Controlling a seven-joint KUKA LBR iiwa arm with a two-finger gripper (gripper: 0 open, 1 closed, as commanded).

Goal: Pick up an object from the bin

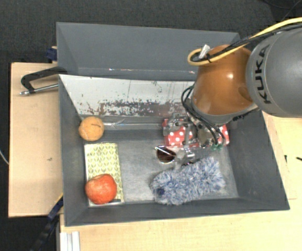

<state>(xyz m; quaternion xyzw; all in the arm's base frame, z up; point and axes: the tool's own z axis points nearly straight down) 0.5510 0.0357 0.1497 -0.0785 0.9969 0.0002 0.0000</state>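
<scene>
While gripper (194,143) hangs over red dotted package (174,136), sunglasses (165,155) just beside

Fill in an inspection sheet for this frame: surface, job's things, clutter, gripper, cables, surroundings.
Surface: grey metal bin, back wall flecked with reddish marks.
Job's things: red white-dotted package, sunglasses and fluffy blue-grey cloth, clustered right of centre, nearest the arm.
Clutter: tan ball at left back; red apple resting on a green patterned card at left front.
Grippers: gripper low over the sunglasses and the cloth's edge, beside the package; whether it holds anything cannot be told.
Cables: yellow cable looping onto the arm's orange cover; dark cables under it.
Surroundings: dark floor behind the bin.
</scene>
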